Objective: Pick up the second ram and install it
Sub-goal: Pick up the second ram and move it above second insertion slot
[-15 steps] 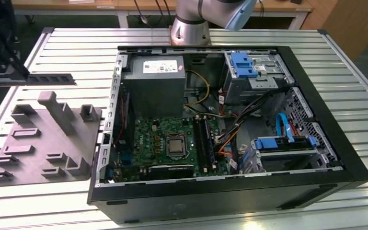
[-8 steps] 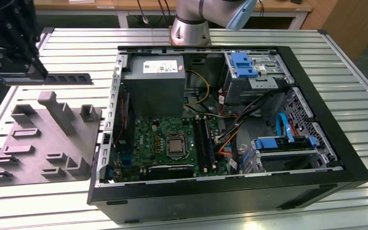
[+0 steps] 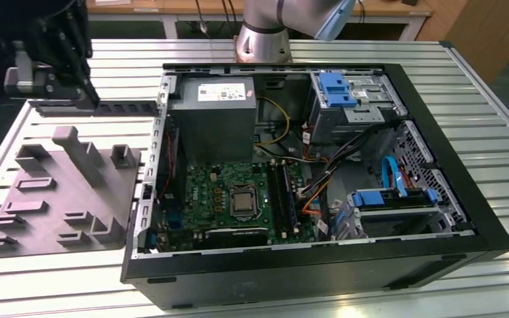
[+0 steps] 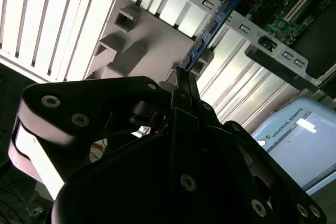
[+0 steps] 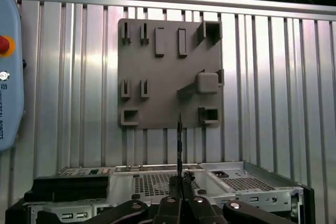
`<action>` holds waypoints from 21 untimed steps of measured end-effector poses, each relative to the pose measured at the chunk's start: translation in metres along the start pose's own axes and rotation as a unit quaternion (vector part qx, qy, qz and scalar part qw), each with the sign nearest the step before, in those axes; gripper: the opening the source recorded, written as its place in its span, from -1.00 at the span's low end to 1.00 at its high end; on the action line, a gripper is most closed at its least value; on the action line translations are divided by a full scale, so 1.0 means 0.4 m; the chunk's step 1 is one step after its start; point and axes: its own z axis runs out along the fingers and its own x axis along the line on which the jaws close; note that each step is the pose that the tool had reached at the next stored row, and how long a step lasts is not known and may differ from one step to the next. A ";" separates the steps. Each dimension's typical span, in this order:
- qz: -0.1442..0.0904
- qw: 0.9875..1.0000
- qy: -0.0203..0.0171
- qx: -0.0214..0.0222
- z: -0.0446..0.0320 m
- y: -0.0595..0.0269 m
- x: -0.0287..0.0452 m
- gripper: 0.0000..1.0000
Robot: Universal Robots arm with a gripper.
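Table (image 3: 493, 132): slatted aluminium top, pretty shiny in both wrist views. Everything is parked on it.
Room: wooden benches (image 3: 264, 8) are seen behind the table in the exterior view, and the arm base (image 3: 264, 36) is mounted at the table's far edge.
Teach pendant (image 5: 8, 77): pale blue with a red button, laid on the slats.
Fixture plate (image 3: 60, 199): grey moulded plastic with raised blocks and slots. It's laid flat on the table just beside the case, at the exterior view's left.
PC case (image 3: 466, 218): black tower laid on its side, side panel off, insides facing up.
Inside the case: a grey power-supply box (image 3: 212, 99) is tucked at the far end and a green motherboard (image 3: 236, 192) is mounted nearer the camera. A blue-tabbed drive cage (image 3: 347, 93) is fitted at the exterior view's right, with orange, yellow and blue cables strung in between.
Memory slots (image 3: 283, 189): found just to the exterior view's right of the CPU socket (image 3: 241, 197). Whether a stick is seated there can't be told.
Gripper (image 4: 184, 80): black fingers are clamped tight on the middle of the stick. In the exterior view it's hung over the table at the left, outside the case.
Second ram (image 4: 210, 27): gripped near the middle, the ends poking straight out on both sides of the fingertips, off the table. In the first wrist view it's seen edge-on as a thin line, lined up with the plate's edge and the slats between plate and case.
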 end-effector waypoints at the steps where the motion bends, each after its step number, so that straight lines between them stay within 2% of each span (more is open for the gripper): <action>1: 0.000 1.000 0.000 0.000 -0.001 -0.011 0.000 -0.76; 11: 0.001 1.000 0.001 -0.004 -0.005 -0.112 -0.003 -0.76; 21: 0.001 1.000 0.001 -0.006 -0.008 -0.225 -0.005 -0.76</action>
